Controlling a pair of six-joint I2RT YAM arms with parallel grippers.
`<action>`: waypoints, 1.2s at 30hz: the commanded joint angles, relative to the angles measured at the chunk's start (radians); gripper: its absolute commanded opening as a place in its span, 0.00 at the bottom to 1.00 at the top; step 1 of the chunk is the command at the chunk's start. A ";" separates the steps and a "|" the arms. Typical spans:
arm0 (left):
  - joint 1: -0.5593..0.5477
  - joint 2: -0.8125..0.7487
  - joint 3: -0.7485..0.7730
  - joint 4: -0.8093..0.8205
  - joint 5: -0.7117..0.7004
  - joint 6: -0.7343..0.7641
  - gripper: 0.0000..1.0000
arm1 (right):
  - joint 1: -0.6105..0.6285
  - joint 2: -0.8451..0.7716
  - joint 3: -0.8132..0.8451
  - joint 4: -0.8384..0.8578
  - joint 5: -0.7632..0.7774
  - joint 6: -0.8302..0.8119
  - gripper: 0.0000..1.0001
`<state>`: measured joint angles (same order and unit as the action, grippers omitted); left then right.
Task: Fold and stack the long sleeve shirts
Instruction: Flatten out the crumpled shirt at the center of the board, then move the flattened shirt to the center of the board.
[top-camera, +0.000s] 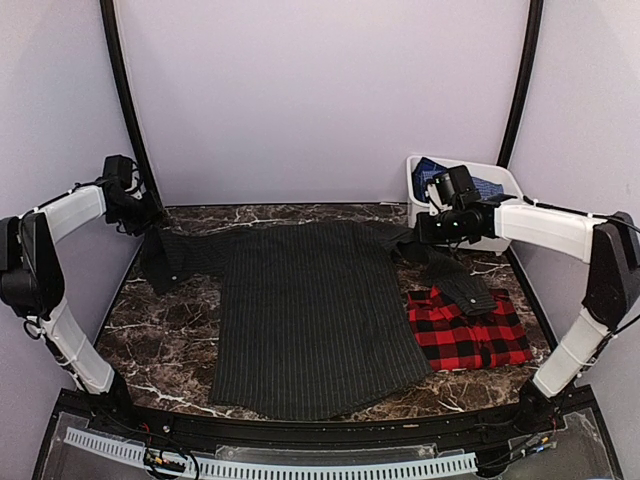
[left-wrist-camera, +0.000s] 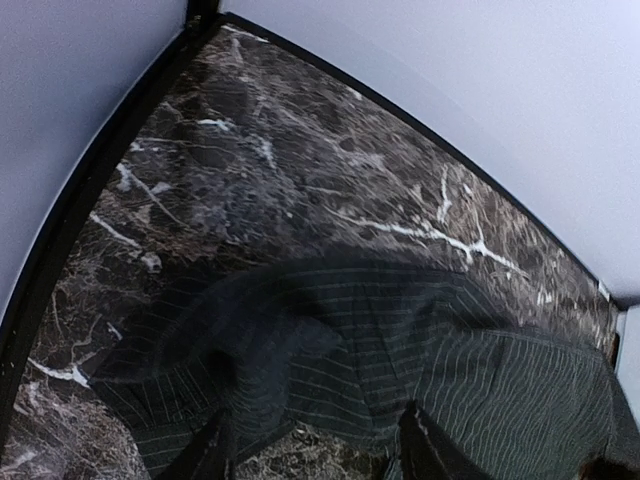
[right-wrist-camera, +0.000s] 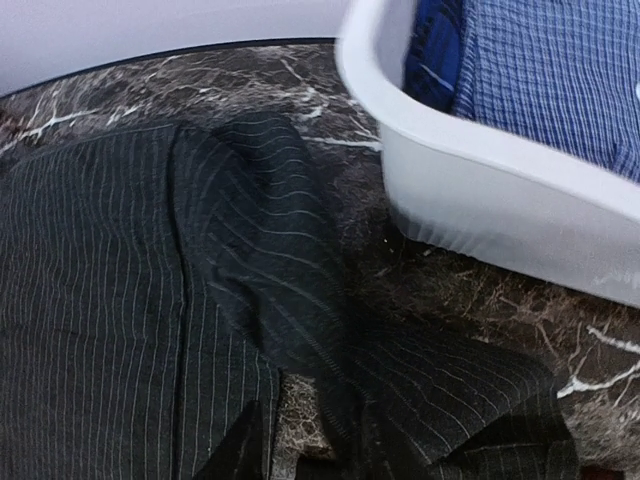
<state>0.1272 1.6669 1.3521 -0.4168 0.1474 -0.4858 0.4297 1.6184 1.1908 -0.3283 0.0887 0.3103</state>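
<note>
The charcoal pinstripe shirt (top-camera: 310, 320) lies spread flat across the middle of the table, sleeves out to both sides. Its left sleeve (left-wrist-camera: 330, 330) lies under my left gripper (top-camera: 150, 222), whose fingers (left-wrist-camera: 215, 455) stand apart well above the cloth; it is open. Its right sleeve (right-wrist-camera: 270, 250) runs past my right gripper (top-camera: 412, 240) and ends on the folded red-and-black plaid shirt (top-camera: 468, 328) at the right. In the right wrist view the right gripper (right-wrist-camera: 290, 455) is open, with the sleeve edge and bare marble between its fingers.
A white bin (top-camera: 500, 190) holding blue checked cloth (right-wrist-camera: 560, 80) stands at the back right, close behind the right gripper. The dark marble table (top-camera: 160, 340) has black upright posts at both back corners and pale walls all round.
</note>
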 joint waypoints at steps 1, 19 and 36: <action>-0.107 -0.108 0.011 -0.022 -0.079 0.041 0.57 | 0.084 -0.041 0.076 -0.062 0.132 -0.016 0.37; -0.624 0.059 -0.205 0.183 0.072 -0.095 0.42 | 0.263 0.228 0.111 0.006 -0.019 0.010 0.44; -0.695 0.011 -0.458 0.105 0.044 -0.080 0.37 | 0.427 0.207 -0.123 -0.039 -0.073 0.081 0.40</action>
<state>-0.5526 1.7584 0.9874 -0.2470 0.1947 -0.5613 0.7944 1.8767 1.1305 -0.3260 0.0692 0.3416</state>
